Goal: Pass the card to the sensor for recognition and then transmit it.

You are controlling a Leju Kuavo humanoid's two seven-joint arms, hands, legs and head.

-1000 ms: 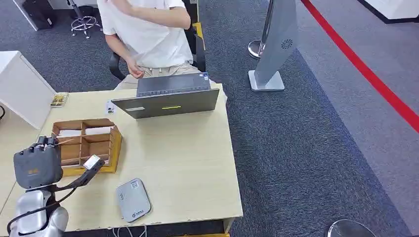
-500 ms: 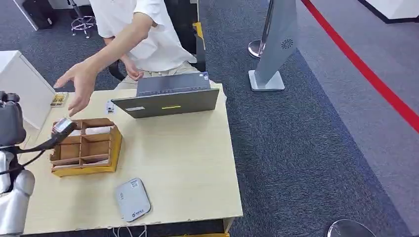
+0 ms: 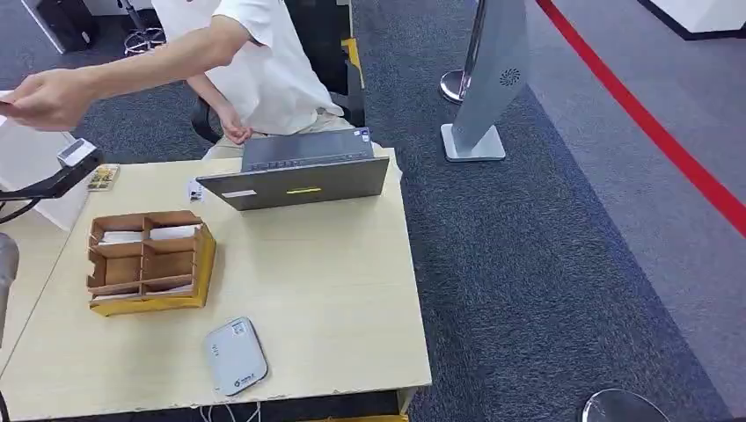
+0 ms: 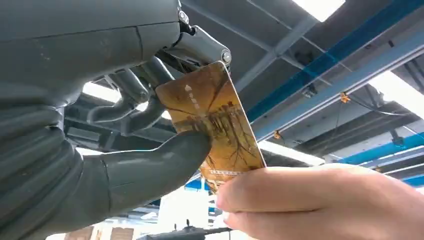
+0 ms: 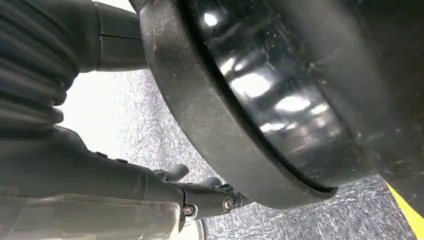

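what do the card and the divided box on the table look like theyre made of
Card: likely glossy printed plastic; it stays thin, flat and stiff between the left hand and the person's hand. Divided box: probably cardboard, with matte brown thin partitions and a yellow outer face. Table: pale wood-look laminate, probably.

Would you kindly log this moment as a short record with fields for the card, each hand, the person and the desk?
card: brown-gold card, raised, pinched by the left hand
person: seated behind the desk; person's hand touches the card's free end
right hand: right hand holds nothing visible
desk: grey sensor near the front edge, cardboard organiser, laptop
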